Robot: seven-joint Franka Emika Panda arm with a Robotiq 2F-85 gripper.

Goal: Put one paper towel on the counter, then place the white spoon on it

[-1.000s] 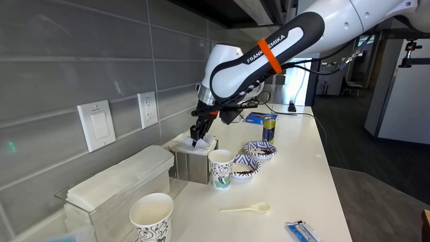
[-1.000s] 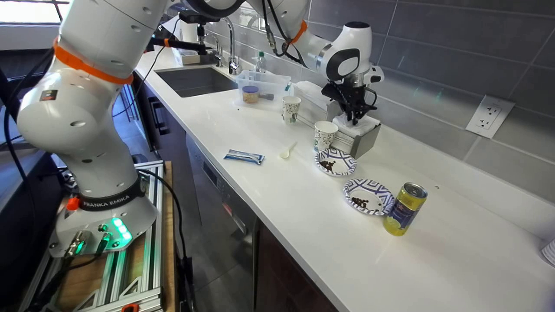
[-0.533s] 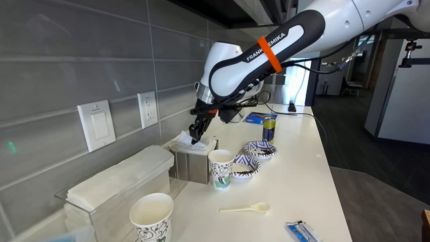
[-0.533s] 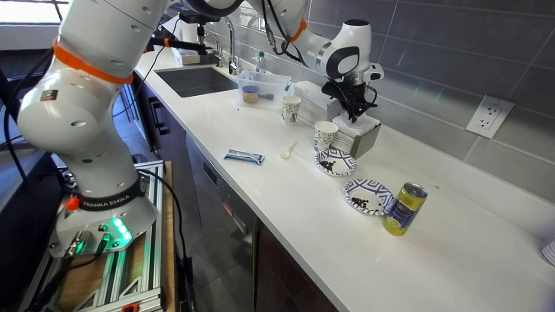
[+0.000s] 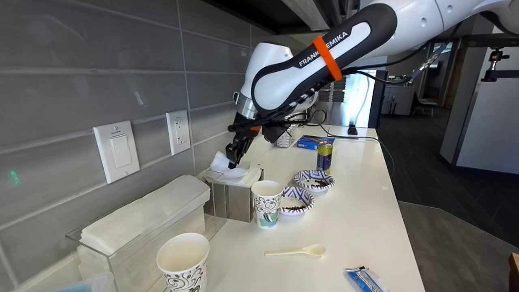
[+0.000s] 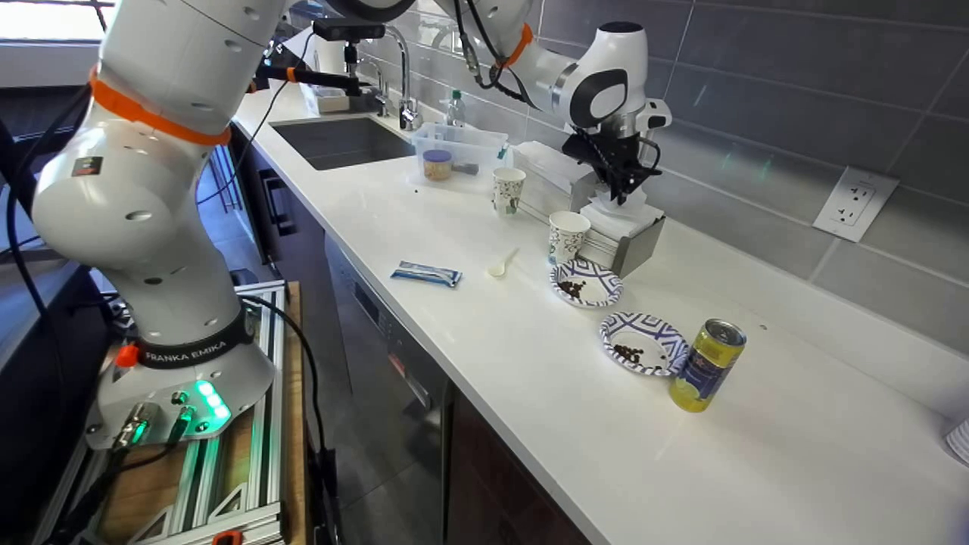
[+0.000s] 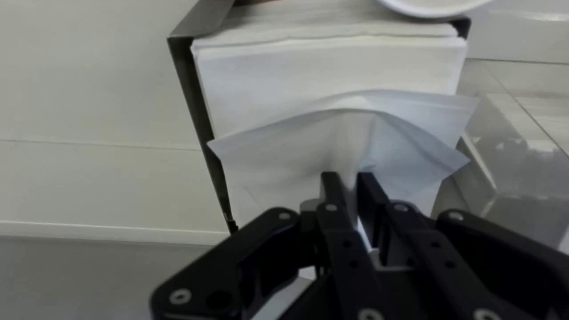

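An off-white kitchen counter [image 5: 352,227] runs along a grey tiled wall [image 5: 97,97]. Nearest in an exterior view, a patterned paper cup [image 5: 184,269] stands upright in front of a clear holder [image 5: 134,263] of folded white napkins [image 5: 146,211], while a blue-and-white packet [image 5: 366,280] lies close to the counter's edge. A little farther, the white spoon [image 5: 298,250] lies directly on the counter, its handle toward the wall. Beyond it, a second cup [image 5: 267,207] stands just beside a grey box [image 5: 233,204] holding a stack of white sheets [image 7: 329,66]. Over it hangs a white robot arm [image 5: 279,87], its black gripper [image 7: 348,180] closed narrow on a paper towel [image 7: 284,149], which bunches at the grip and flares to both sides; it still touches the stack. Farther along sit a blue-patterned bowl [image 5: 297,192] with dark bits [image 5: 296,208] in it, a matching bowl [image 5: 314,174], a yellow-and-blue can [image 5: 324,156] and a blue box [image 5: 315,142].
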